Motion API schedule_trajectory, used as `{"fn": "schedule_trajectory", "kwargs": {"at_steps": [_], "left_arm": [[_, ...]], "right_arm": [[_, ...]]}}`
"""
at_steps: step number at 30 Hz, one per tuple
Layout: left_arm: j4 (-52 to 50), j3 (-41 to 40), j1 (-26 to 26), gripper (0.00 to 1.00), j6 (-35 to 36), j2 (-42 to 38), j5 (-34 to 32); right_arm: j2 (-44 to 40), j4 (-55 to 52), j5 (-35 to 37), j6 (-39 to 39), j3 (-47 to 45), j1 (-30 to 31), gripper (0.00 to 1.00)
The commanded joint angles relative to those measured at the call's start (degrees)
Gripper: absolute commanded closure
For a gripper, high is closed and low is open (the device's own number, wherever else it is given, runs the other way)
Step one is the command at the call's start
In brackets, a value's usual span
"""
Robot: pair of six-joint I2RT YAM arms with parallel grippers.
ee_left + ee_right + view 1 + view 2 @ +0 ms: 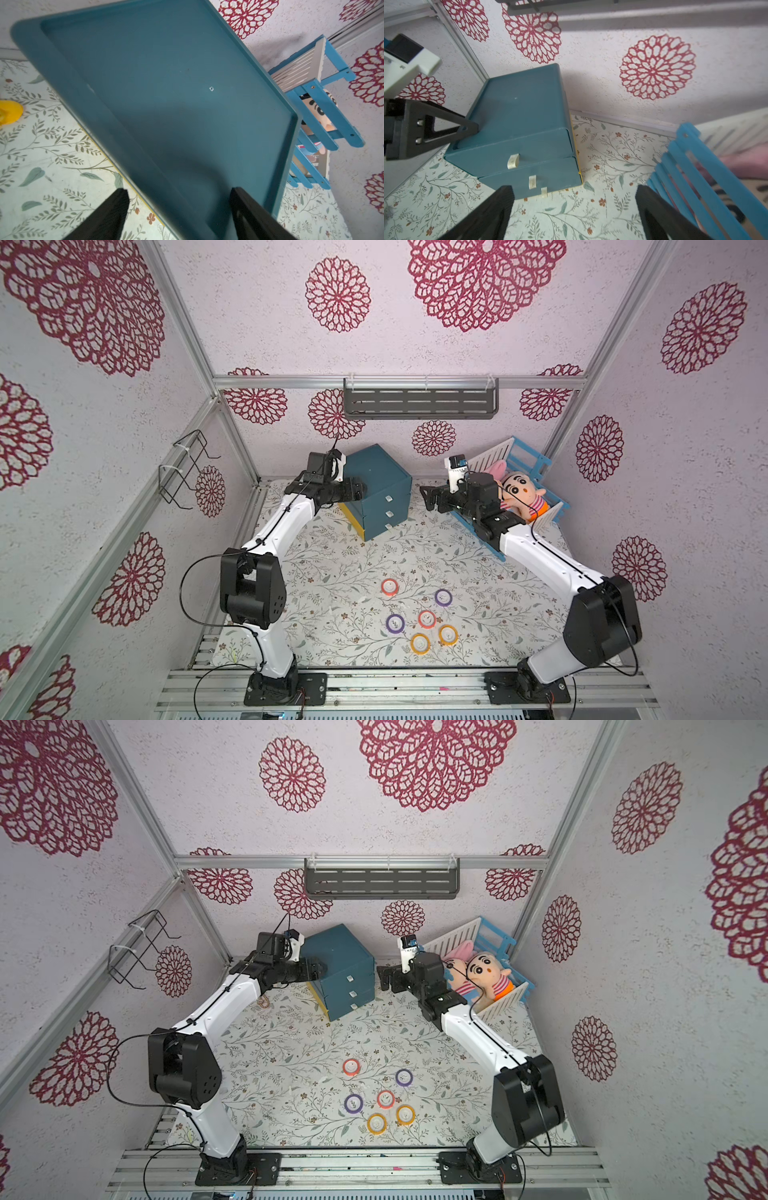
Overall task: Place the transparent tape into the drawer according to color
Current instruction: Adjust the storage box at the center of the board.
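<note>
In both top views the tape rolls lie on the desk (pixel 332 556), well out in front of the drawer cabinet (pixel 374 472): red rolls (pixel 390 587), purple rolls (pixel 395 623) and yellow-orange rolls (pixel 420 643). My left hand (pixel 360 489) sits at the cabinet's upper side edge, and my right hand (pixel 424 494) hangs just off the opposite side.

Left wrist view: my left hand (pixel 178 189) is spread wide over the cabinet top, gripping nothing.

Right wrist view: my right hand (pixel 574 187) is fully parted and empty, facing the drawer fronts (pixel 529 158).

White arms (pixel 286 517), black joints (pixel 253 589)
</note>
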Motion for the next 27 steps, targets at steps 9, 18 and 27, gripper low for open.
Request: {"fn": "schedule_trajectory", "kwargs": {"at_steps": [9, 18, 27], "left_arm": [[-0.7, -5.7, -0.9, 0.03, -0.2, -10.4, -5.8], [3.3, -14.6, 2.9, 0.03, -4.9, -14.6, -7.2], [4.7, -18.0, 5.1, 0.03, -5.9, -14.9, -7.0]], "right_arm": [[12.9, 4.9, -18.1, 8.6, 14.5, -2.9, 0.01], [23.2, 1.7, -23.6, 9.2, 25.4, -3.7, 0.01], [25.3, 1.9, -30.4, 10.1, 25.7, -3.4, 0.01]]}}
